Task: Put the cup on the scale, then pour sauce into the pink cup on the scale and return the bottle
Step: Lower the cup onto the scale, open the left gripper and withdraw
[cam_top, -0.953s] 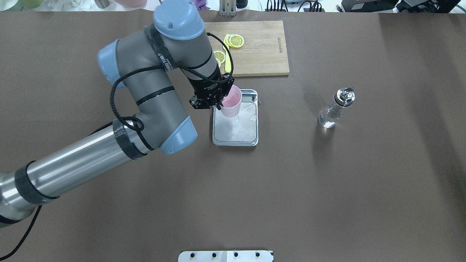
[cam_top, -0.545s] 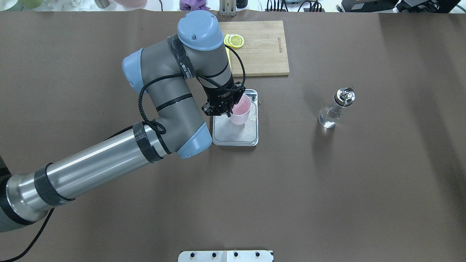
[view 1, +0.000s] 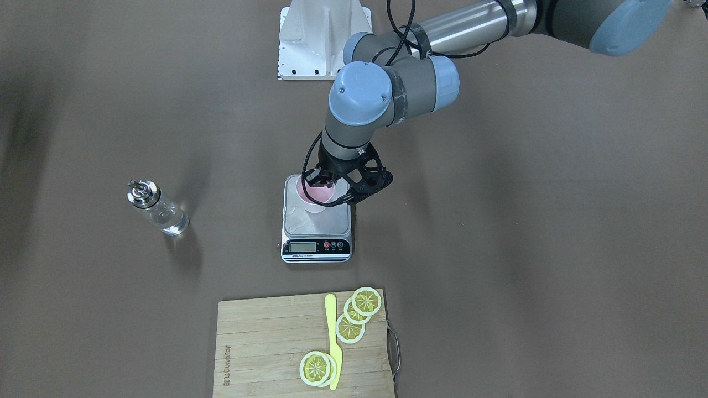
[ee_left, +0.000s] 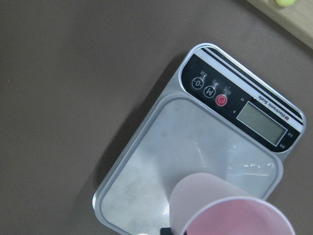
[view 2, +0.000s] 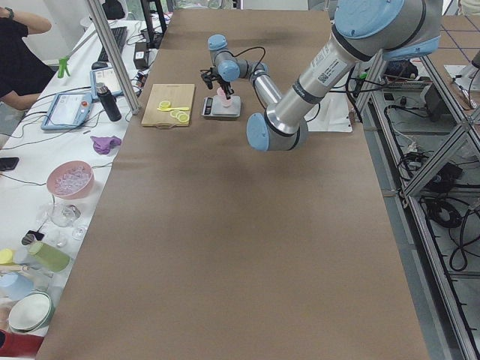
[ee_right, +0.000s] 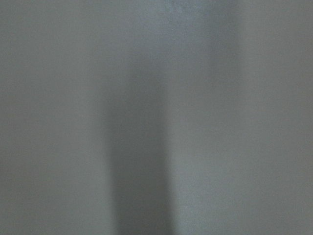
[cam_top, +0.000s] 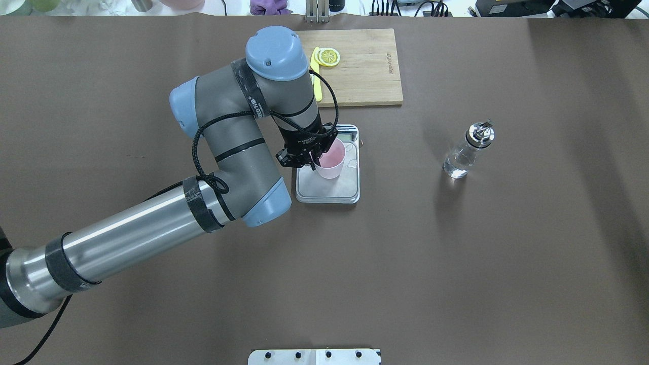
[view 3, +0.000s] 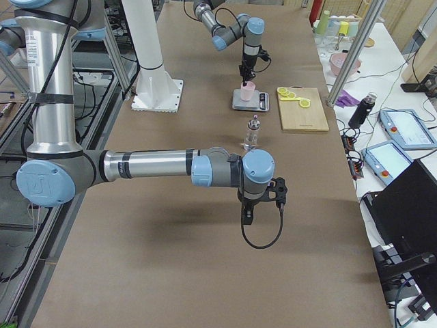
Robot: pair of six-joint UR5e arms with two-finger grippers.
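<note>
My left gripper [cam_top: 314,161] is shut on the rim of the pale pink cup [cam_top: 332,162] and holds it upright over the middle of the scale's steel platform [cam_top: 329,191]. I cannot tell whether the cup touches the platform. The left wrist view shows the cup [ee_left: 230,210] above the scale [ee_left: 161,161]. The front view shows the cup [view 1: 316,198], the scale [view 1: 326,224] and the gripper [view 1: 326,190]. The glass bottle [cam_top: 465,154] with clear sauce and a metal spout stands alone, well to the right of the scale. My right gripper [view 3: 249,217] hangs over bare table; I cannot tell whether it is open or shut.
A wooden cutting board [cam_top: 365,76] with lemon slices [cam_top: 328,57] and a yellow knife [cam_top: 317,88] lies just behind the scale. The robot's white base plate [cam_top: 314,356] is at the near edge. The table is covered with brown paper.
My left arm has carried the cup from the scale's rear left corner towards the platform's middle and lower. The bottle and scale have not moved.
</note>
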